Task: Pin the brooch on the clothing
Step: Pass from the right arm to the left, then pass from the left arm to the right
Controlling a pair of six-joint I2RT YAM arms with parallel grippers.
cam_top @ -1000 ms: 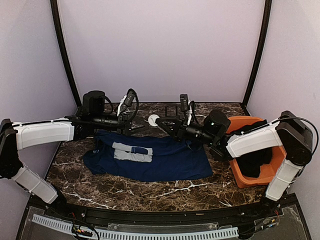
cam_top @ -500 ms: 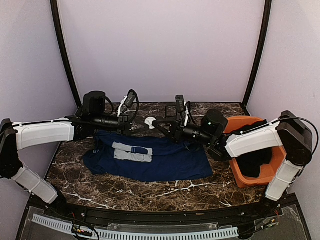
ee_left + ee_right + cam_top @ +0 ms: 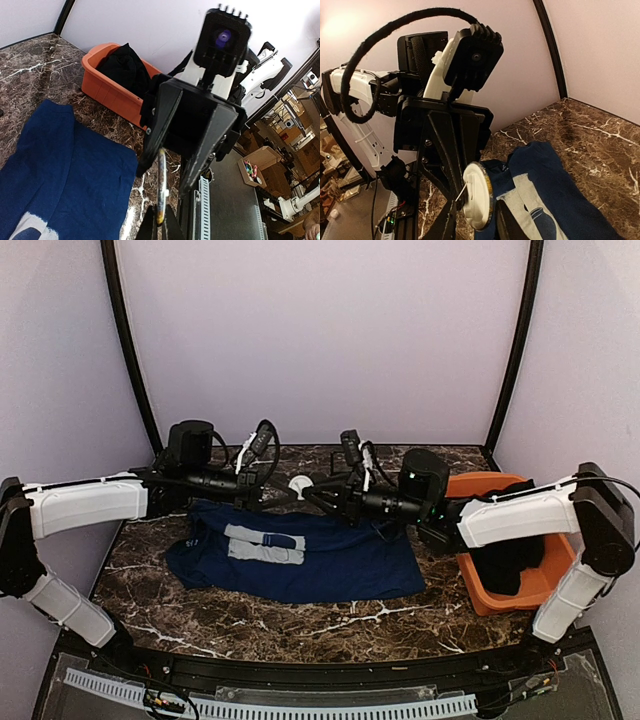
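The brooch hangs in the air above the back of the table, where both grippers meet. My left gripper is shut on it; in the left wrist view the brooch stands edge-on, pinched at its lower rim by my left gripper. My right gripper straddles the brooch with its jaws parted and a gap on one side. In the right wrist view the brooch shows its white back, with my right gripper around it. The clothing, a navy T-shirt with a pale print, lies flat on the table below.
An orange bin stands at the right edge of the marble table with a black garment in it. The left wrist view also shows the bin beyond the shirt. Lilac walls close the back and sides.
My left gripper has closed on the brooch. The right gripper's jaws, shut on it before, have parted. The right arm and the brooch have shifted slightly to the left.
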